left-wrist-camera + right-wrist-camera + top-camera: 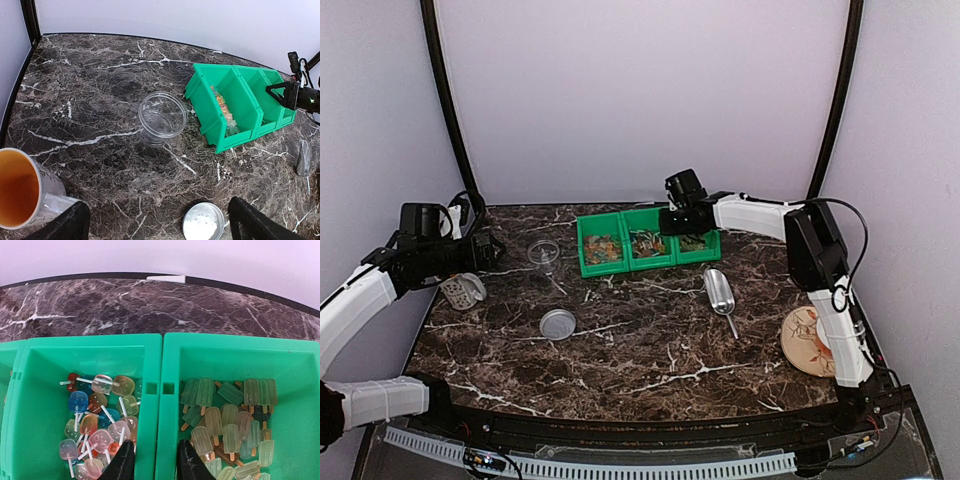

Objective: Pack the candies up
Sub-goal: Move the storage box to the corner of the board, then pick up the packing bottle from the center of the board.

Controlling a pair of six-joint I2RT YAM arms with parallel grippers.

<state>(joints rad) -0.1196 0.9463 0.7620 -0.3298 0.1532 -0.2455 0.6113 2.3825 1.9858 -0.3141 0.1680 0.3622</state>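
Note:
Three joined green bins (620,263) stand at the back middle of the table and hold the candies (603,246). In the right wrist view, lollipop-shaped candies (95,415) fill the middle bin and popsicle-shaped ones (225,420) the right bin. My right gripper (156,460) straddles the double wall (155,365) between those two bins, one finger in each, pressed against it. Over the table's left edge, the left gripper (160,217) hangs wide open and holds nothing. A clear cup (162,117) stands upright left of the bins (220,142).
A round metal lid (558,324) lies in front of the clear cup (544,254). A metal scoop (719,292) lies right of centre. A mug (463,291) stands upright at the left, under the left gripper (490,245). A patterned plate (807,340) sits by the right arm's base.

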